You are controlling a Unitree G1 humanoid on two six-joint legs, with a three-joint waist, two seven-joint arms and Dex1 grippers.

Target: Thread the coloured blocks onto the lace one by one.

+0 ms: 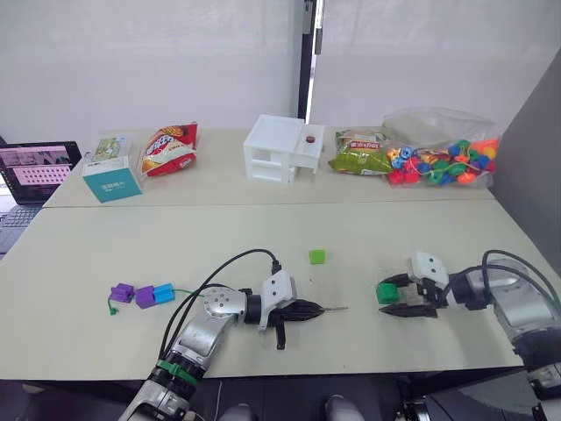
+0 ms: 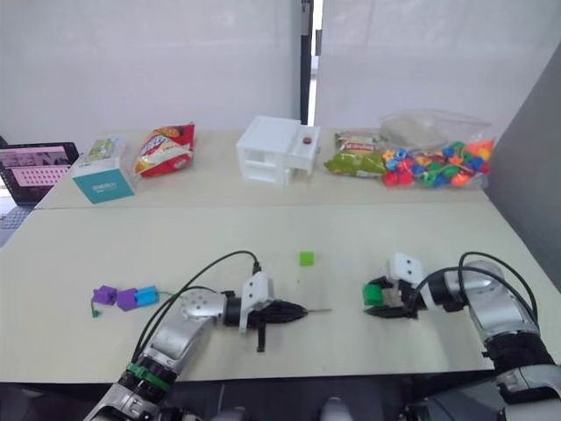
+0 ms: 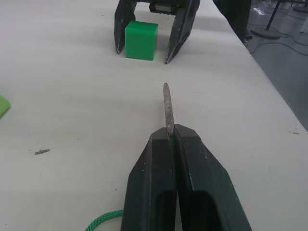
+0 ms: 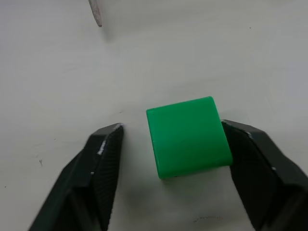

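From the head camera, the long pale table (image 1: 105,254) carries everything; taking the small light green plastic cube (image 1: 317,256) near its middle as the landmark, the left gripper (image 1: 308,310) lies low on the table just on the robot's side of that cube, forearm stretched flat and pointing toward the right arm. Its two black fingers are pressed together on the thin green lace (image 1: 186,293), whose stiff grey metallic tip (image 1: 335,309) sticks out in front; most of the cord is hidden under the arm. Well to the left of the light green cube, two purple cubes (image 1: 122,291) and a blue cube (image 1: 164,293) sit in a row already on the lace, with the knotted end hard to make out. To the right of the landmark, the right gripper (image 1: 392,299) lies sideways, fingers spread around the dark green cube (image 1: 387,293). The left wrist camera shows the fingers (image 3: 154,183) clamped on the tip, which points at the dark green cube. In the right wrist camera, one finger (image 4: 250,154) touches the cube while the other stands clear.
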